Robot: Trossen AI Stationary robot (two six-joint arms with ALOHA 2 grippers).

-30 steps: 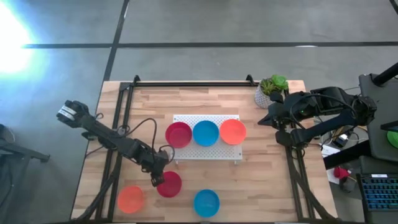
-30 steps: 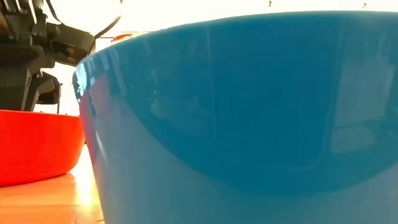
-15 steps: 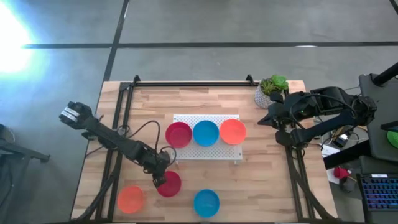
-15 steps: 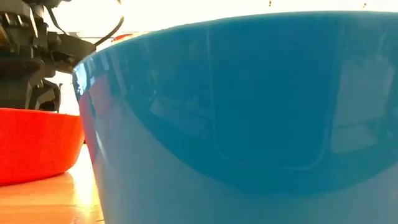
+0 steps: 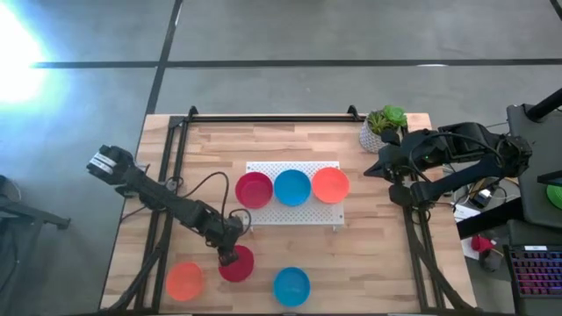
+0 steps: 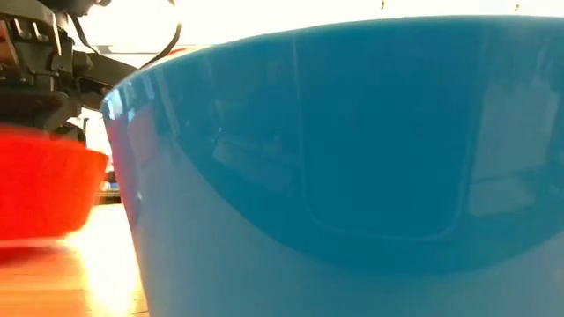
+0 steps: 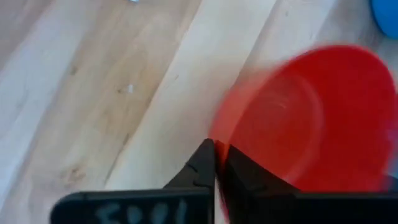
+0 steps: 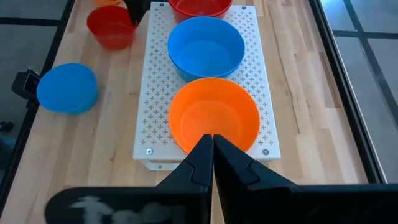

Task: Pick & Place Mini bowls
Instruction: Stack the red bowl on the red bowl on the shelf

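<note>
On the wooden worktop a white perforated board sits near the middle, and three bowls stand on it in a row: a red one on the left, a blue one in the middle and an orange one on the right. Three mini bowls lie off the board, toward the near edge. The orange mini bowl is at the near left corner, the blue mini bowl is near the middle of the near edge, and the red mini bowl lies between them, a little farther in. The left gripper reaches in from the left side and is at the left rim of the red mini bowl; in the left wrist view its jaws are drawn together on that rim, with the bowl's wall pinched between the two dark fingers. In the low view the blue mini bowl fills most of the picture and the red mini bowl shows blurred behind it at the left, its underside seemingly clear of the wood. The right gripper waits at the right side of the worktop, just beside the white pot with a green plant, its jaws pressed together on nothing.
</note>
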